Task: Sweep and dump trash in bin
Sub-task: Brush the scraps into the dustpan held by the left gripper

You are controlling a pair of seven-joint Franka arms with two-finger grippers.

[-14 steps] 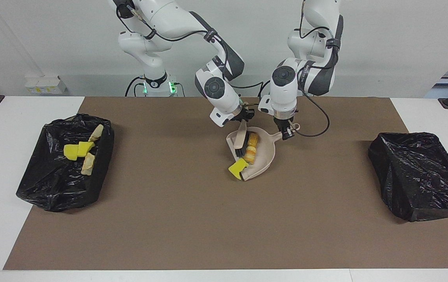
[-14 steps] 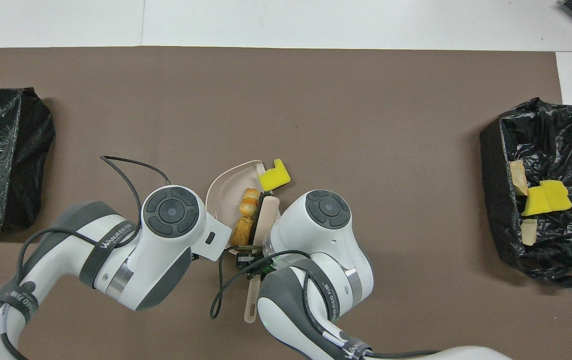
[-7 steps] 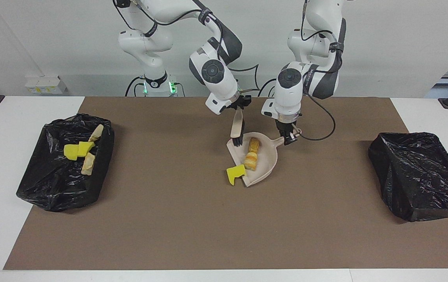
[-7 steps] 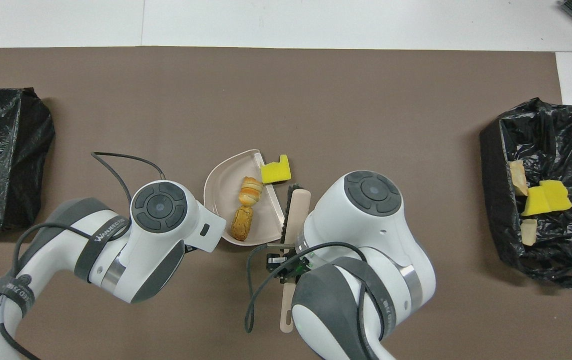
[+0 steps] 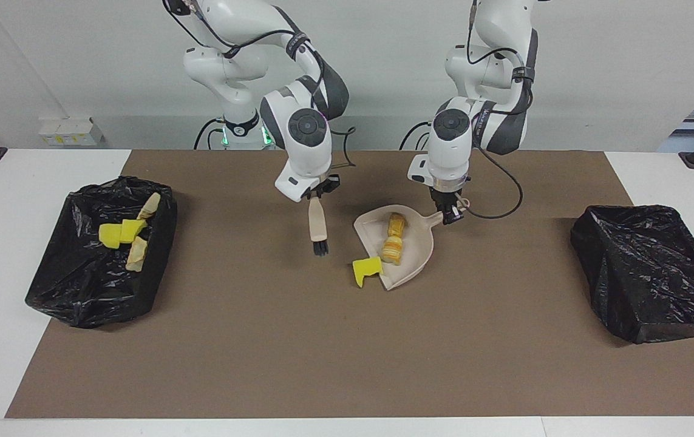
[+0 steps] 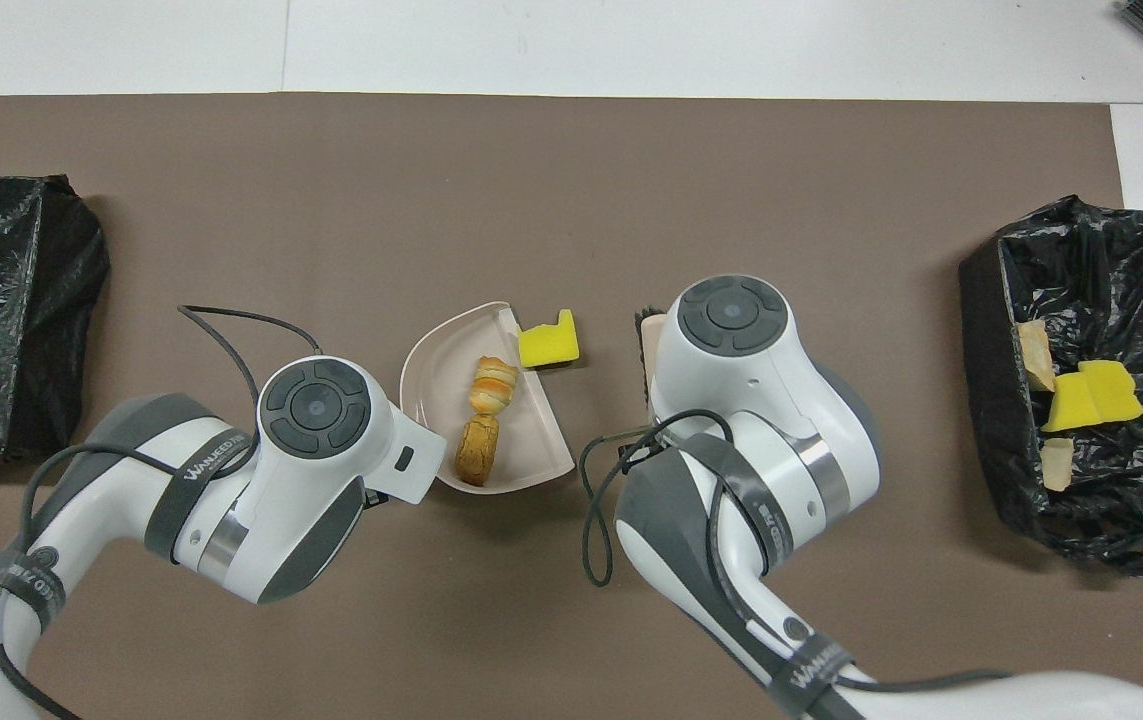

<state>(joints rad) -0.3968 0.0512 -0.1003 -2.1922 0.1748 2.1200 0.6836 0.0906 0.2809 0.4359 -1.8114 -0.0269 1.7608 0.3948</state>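
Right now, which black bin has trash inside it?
The bin at the right arm's end of the table: yellow sponge pieces and tan scraps lie in it. The other bin shows only black liner.

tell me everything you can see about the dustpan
The dustpan is beige, plastic-looking, with a rounded scoop and a short handle that the left gripper is shut on. It sits on the brown mat mid-table, mouth toward the right arm's end. Two bread-like lumps lie inside; a yellow sponge chunk sits at its lip, on the mat.

Bright, even light; soft shadows
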